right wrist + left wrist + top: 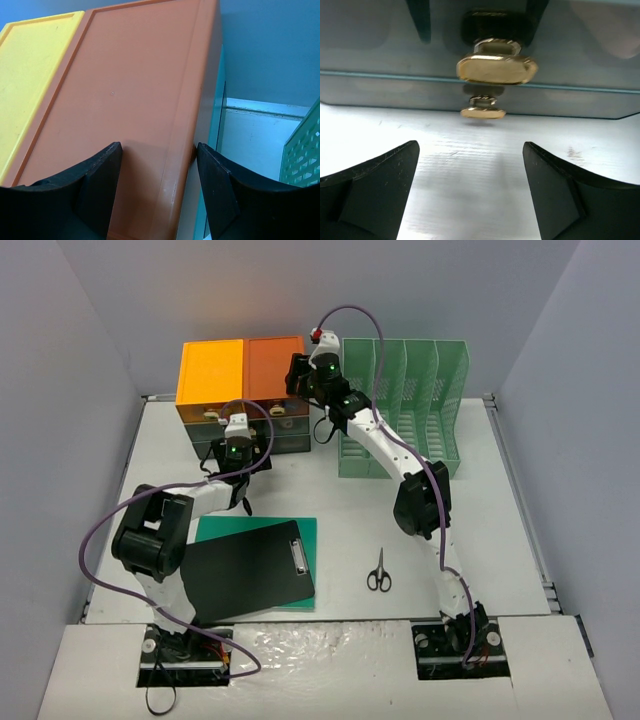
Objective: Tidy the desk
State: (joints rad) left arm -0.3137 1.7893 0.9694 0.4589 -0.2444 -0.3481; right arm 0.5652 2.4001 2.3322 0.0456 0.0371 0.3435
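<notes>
**Ana:** Black fingers of the left gripper (470, 148) fill the foreground, spread wide and holding nothing. A gold drawer knob (496, 68) sits straight ahead, not yet between them.

**Ben:** And the right gripper (157, 150)?

**Ana:** Its jaws stand partly apart astride the right edge of the orange-topped drawer unit (130, 80). Whether they press it I cannot tell.

**Ben:** Where is the desk (500, 540)?

**Ana:** White, beneath everything, carrying a clipboard (250, 570) and scissors (379, 571) nearer the arms.

**Ben:** What might go wrong?

**Ana:** Closing off-centre would probably let the smooth knob slip out. Pulling while the unit is unbraced could drag the whole thing forward.
</notes>
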